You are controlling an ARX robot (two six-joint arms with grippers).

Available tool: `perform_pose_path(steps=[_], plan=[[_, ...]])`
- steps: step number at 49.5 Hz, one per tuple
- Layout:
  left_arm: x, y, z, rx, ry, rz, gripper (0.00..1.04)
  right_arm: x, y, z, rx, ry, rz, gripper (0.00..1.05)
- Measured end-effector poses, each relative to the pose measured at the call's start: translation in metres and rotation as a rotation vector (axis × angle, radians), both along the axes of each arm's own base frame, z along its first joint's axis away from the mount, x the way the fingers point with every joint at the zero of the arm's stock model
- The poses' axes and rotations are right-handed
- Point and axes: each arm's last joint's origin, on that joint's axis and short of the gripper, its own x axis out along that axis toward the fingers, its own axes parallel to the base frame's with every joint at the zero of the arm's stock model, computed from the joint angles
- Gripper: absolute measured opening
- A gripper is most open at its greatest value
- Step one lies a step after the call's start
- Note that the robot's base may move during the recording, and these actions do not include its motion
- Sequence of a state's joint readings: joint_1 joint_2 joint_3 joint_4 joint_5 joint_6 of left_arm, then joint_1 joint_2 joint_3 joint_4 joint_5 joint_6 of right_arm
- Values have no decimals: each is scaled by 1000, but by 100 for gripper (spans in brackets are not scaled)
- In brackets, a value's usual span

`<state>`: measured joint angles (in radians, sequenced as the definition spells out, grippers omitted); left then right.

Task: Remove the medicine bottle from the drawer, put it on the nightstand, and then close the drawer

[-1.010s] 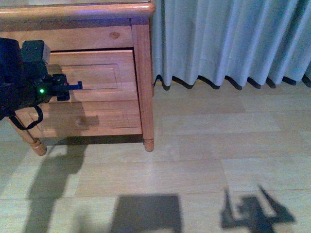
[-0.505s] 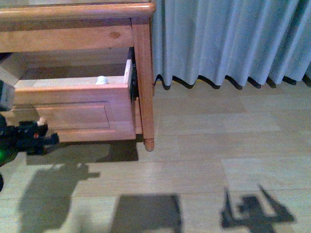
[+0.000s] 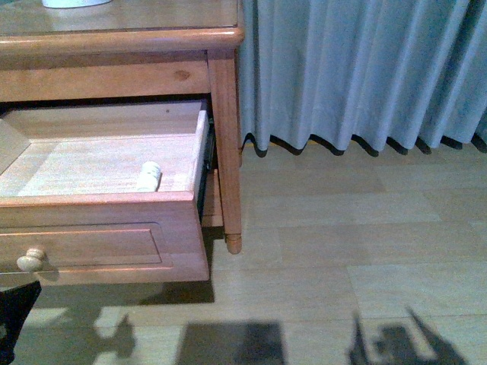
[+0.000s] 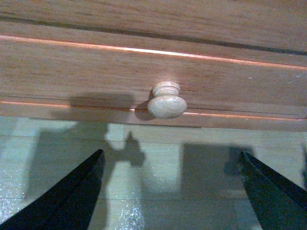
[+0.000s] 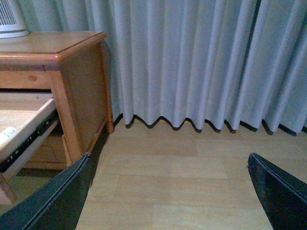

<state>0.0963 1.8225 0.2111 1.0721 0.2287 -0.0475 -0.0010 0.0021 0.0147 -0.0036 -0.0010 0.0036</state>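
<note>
Room: pale wooden plank floor (image 3: 342,251); grey-blue pleated curtain (image 3: 365,68) in the upper right.
Left arm: left gripper (image 4: 170,155) spread wide, clear of the round pale wooden knob (image 3: 30,260).
Drawer: upper orange-brown wooden drawer (image 3: 99,243) pulled out at centre left.
Bottle: tiny white capped medicine bottle (image 3: 148,176) lying inside, near the drawer's right wall.
Cabinet: orange-brown wooden nightstand (image 3: 224,114) with a white ribbed device (image 3: 76,3) on top.
Right arm: right gripper (image 5: 169,158) spread wide, facing the curtain.

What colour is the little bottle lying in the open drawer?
White; the medicine bottle shows best in the front view, on the pale wood floor of the drawer.
</note>
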Motion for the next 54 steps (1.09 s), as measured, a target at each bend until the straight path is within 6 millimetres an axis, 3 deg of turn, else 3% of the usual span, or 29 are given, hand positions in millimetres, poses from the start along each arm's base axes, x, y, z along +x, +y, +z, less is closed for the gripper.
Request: perform_pose_path(steps=[3,12,18,23,29,35,50,54], plan=[[-5,4,12,-19,2,8,100,0,0,0,0,0,0,98],[-19,12,55,-84,-31,19,98,0,0,0,0,0,0,98],[-35,11,98,-124,-85,-26,98,0,0,0,0,0,0,98],[-59,7,140,-130,-167,-62,98,0,0,0,0,0,0,98],[-92,-6,167,72,-439,89,79,0,0,0,0,0,0,98],[-120,-14,176,113,-548,124,56,0,0,0,0,0,0,98],[-120,-14,145,123,-529,121,5,0,0,0,0,0,-3,98],[-120,-14,139,125,-528,119,3,0,0,0,0,0,-3,98]])
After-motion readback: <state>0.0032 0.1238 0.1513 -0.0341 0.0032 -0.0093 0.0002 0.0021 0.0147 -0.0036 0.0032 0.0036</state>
